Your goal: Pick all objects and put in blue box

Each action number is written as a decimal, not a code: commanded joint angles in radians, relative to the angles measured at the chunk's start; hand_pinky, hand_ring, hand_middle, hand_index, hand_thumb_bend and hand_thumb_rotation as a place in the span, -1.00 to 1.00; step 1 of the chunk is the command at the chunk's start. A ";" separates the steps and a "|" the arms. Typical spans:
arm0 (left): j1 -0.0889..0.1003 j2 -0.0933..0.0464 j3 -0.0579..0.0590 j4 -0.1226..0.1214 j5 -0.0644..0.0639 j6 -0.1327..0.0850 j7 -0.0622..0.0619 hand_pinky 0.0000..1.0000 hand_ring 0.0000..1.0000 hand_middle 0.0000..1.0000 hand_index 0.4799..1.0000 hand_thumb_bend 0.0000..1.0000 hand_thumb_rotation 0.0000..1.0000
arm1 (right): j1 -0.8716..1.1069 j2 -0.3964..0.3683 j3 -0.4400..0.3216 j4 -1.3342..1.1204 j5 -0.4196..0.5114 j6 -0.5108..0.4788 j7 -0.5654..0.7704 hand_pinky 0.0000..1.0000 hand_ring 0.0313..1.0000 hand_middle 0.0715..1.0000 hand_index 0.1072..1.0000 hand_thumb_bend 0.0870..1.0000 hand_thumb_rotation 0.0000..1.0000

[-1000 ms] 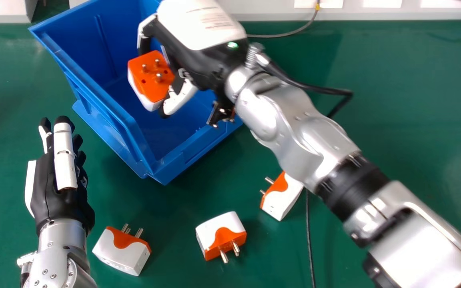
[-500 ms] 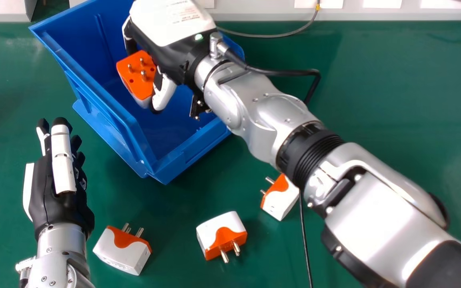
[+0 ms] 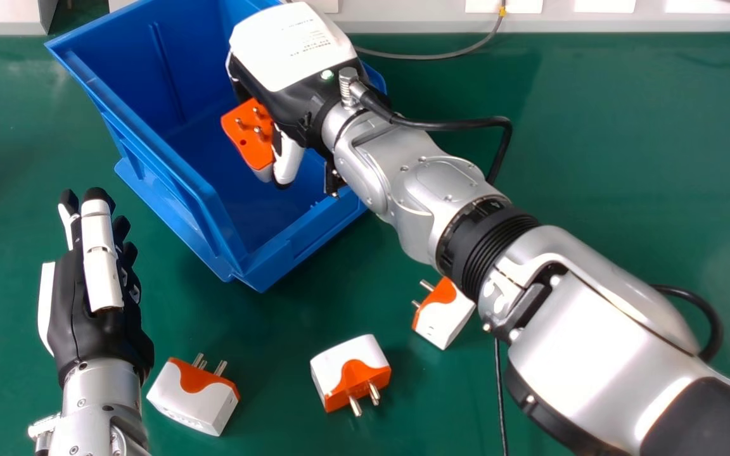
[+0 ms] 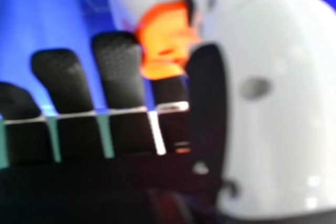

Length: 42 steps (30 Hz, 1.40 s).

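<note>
Pinched the orange-and-white adapter [image 3: 251,136] between thumb and fingers of the right hand [image 3: 292,47], probably to allow release simply by parting them. Held it over the inside of the blue box [image 3: 168,69], pins facing up, presumably to let it drop within the walls. Had it out at the fingertip end, ahead of the palm and against the thumb side; could not tell its height above the box floor. Had the left hand [image 3: 99,297] idle with straight fingers at the head view's left, seemingly unneeded for this drop. Had three more to collect from the green table [image 3: 593,126]: the left adapter [image 3: 192,398], the middle adapter [image 3: 346,380] and the right adapter [image 3: 444,310], beside the arm.
</note>
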 commanded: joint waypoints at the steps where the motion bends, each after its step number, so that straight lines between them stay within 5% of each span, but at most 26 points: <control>1: 0.007 -0.003 -0.009 -0.035 0.002 0.000 0.002 1.00 0.97 0.98 0.99 -0.44 0.93 | -0.036 0.029 -0.001 -0.008 0.011 0.005 0.000 -0.64 -0.61 -0.28 -0.14 -0.05 -0.99; 11: 0.018 -0.008 -0.016 -0.060 -0.004 0.012 0.005 1.00 0.97 0.98 0.99 -0.44 0.93 | -0.008 0.022 -0.030 -0.012 0.056 -0.013 -0.021 -0.58 -0.47 -0.27 -0.13 -0.05 -1.00; 25: 0.007 -0.019 -0.019 -0.043 -0.005 -0.006 -0.005 1.00 0.97 0.98 0.99 -0.43 0.94 | 0.025 -0.005 -0.029 -0.021 0.062 -0.048 -0.067 -0.51 -0.38 -0.25 -0.11 -0.06 -0.98; 29: 0.003 -0.020 -0.022 -0.044 -0.003 0.000 -0.003 1.00 0.98 0.98 1.00 -0.43 0.94 | 0.028 -0.006 -0.021 -0.019 0.059 -0.040 -0.070 -0.22 -0.06 0.04 0.08 0.14 -0.39; 42: -0.022 -0.017 -0.028 -0.027 0.014 0.015 0.011 1.00 0.97 0.98 1.00 -0.44 0.94 | 0.037 -0.024 -0.013 -0.026 0.060 -0.053 -0.094 0.06 0.28 0.33 0.24 0.23 -0.04</control>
